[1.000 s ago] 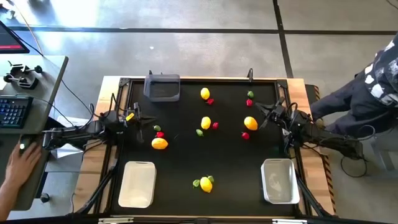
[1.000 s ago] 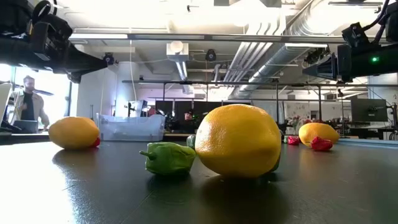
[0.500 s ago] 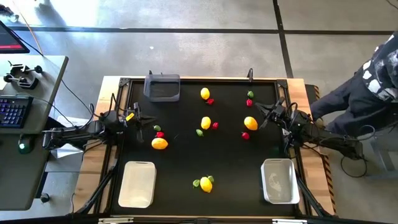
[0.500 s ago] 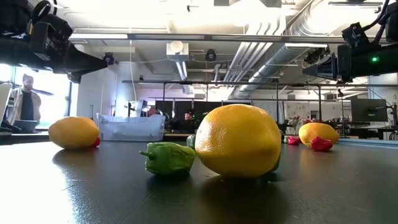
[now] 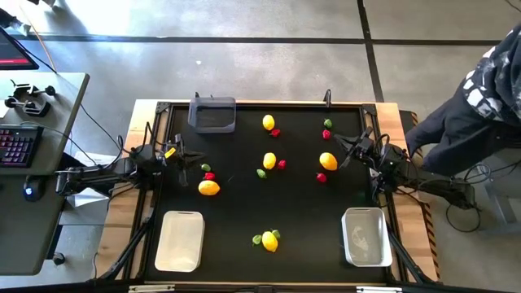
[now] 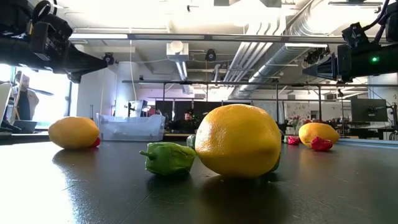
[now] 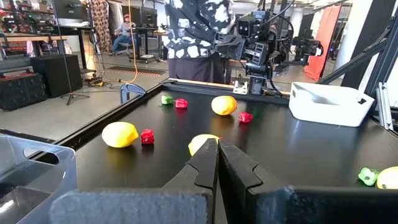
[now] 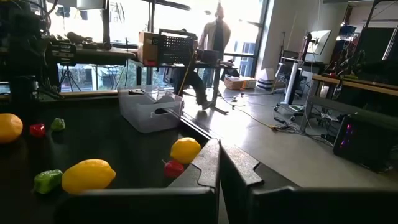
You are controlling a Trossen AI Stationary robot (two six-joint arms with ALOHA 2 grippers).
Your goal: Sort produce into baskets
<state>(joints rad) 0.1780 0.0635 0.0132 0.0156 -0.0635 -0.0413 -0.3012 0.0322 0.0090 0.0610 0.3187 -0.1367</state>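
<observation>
The produce lies scattered over the black table (image 5: pixel 244 207): yellow lemons (image 5: pixel 269 160) (image 5: pixel 209 188) (image 5: pixel 328 161), red pieces (image 5: pixel 282 163) and green pieces (image 5: pixel 261 172). One lemon (image 6: pixel 239 141) rests by a green piece (image 6: pixel 168 158) near the front edge. A dark grey basket (image 5: pixel 212 114) stands at the far left, a white basket (image 5: pixel 180 240) at the near left, and another white basket (image 5: pixel 365 236) at the near right. My left gripper (image 5: pixel 186 156) (image 7: pixel 217 146) hovers shut at the left edge. My right gripper (image 5: pixel 345 156) (image 8: pixel 219 149) hovers shut at the right edge, close to a lemon.
A person in a patterned top (image 5: pixel 488 98) stands just beyond the table's right side. A desk with a keyboard (image 5: pixel 16 146) stands to the left. The table's raised rim (image 5: pixel 269 102) frames the black surface; open space lies between the scattered fruit groups.
Both arms have kept still. A person's hand that lay on the desk left of the table has drawn back out of view.
</observation>
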